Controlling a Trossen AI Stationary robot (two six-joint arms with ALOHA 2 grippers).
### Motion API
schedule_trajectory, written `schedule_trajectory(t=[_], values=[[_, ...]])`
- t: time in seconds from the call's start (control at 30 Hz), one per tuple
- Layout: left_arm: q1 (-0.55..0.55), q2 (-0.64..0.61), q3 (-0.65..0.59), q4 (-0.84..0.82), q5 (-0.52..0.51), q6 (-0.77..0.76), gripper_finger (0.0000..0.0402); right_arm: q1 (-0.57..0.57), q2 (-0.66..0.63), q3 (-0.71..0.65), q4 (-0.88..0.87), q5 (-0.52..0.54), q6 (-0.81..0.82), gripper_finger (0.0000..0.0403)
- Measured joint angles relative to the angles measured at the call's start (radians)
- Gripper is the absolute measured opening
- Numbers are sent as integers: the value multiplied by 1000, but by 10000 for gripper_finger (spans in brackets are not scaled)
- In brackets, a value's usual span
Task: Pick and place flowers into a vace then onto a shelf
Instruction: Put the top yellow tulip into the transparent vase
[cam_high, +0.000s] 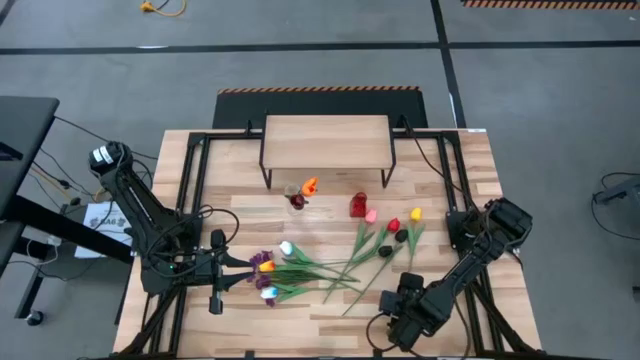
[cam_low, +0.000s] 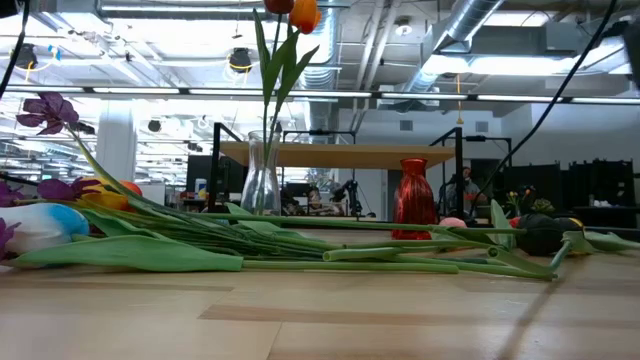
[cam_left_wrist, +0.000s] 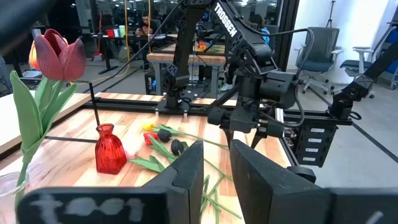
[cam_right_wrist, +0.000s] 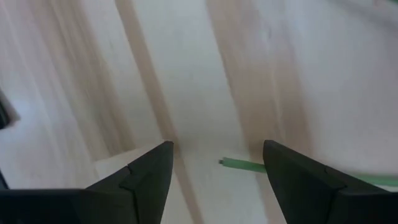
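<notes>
Most flowers (cam_high: 330, 262) lie loose at the bench's (cam_high: 450, 200) lower middle, the right end effector (cam_high: 405, 300) apart and empty over a stem end, the left end effector (cam_high: 222, 268) nearly together at frame left.

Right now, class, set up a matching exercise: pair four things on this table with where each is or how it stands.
Things:
1. clear glass vase
2. small red glass vase
3. light wooden shelf
4. right gripper

States:
A. empty, standing upright
B. bare top, at the table's far edge
C. holds two tulips
D. jaws open above a green stem end

Pairs: 1-C, 2-A, 3-B, 4-D
</notes>
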Motion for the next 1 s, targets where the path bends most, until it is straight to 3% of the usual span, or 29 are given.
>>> schedule_trajectory(t=[0.23, 0.53, 0.7, 0.87, 1.0], values=[[0, 0, 0, 0, 0, 0, 68, 67, 0, 0, 26, 55, 104, 240], [0, 0, 0, 0, 0, 0, 68, 113, 0, 1, 333, 529, 67, 240], [0, 0, 0, 0, -1, -2, 68, 118, 0, 1, 245, 771, 375, 239], [0, 0, 0, -2, -1, -8, 68, 115, 0, 1, -6, 762, 758, 225], [0, 0, 0, -4, 0, 4, 68, 101, 0, 1, -244, 597, 993, 200]])
